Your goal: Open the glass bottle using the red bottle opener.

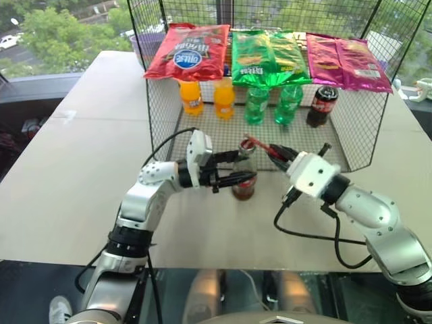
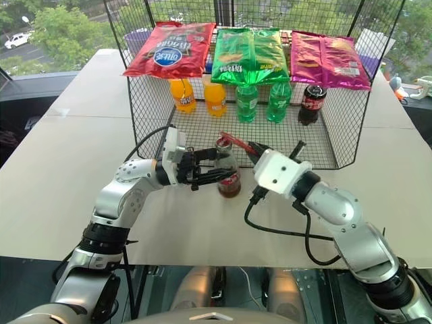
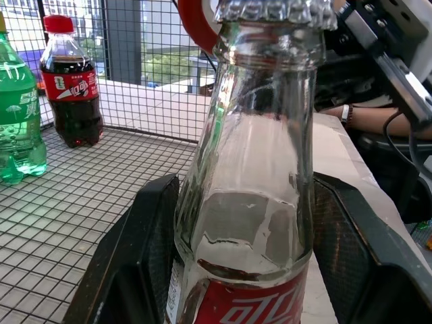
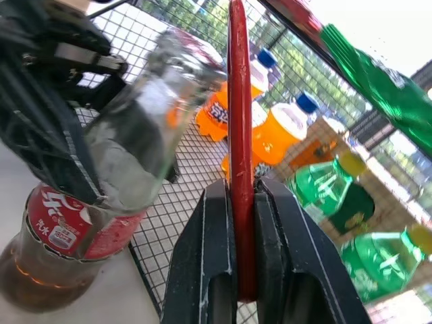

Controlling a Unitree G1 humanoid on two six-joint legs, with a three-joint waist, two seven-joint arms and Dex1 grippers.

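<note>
The bottle is stood upright on the table, just in front of the open side of the wire cage. It is gripped around its body by the left gripper, whose two black fingers are pressed against opposite sides of the glass, just above the red label. The metal cap is seen on the neck in the left wrist view.

The opener is pinched edge-on between the closed fingers of the right gripper, which is held level beside the bottle's neck on the robot's right. The red head of the opener is brought up against the bottle's top; whether it is hooked under the cap cannot be told.

Inside the cage, two orange bottles, two green bottles and a dark cola bottle are lined up along the back. Three snack bags are laid across the cage top: a red bag, a green bag and a pink bag.
</note>
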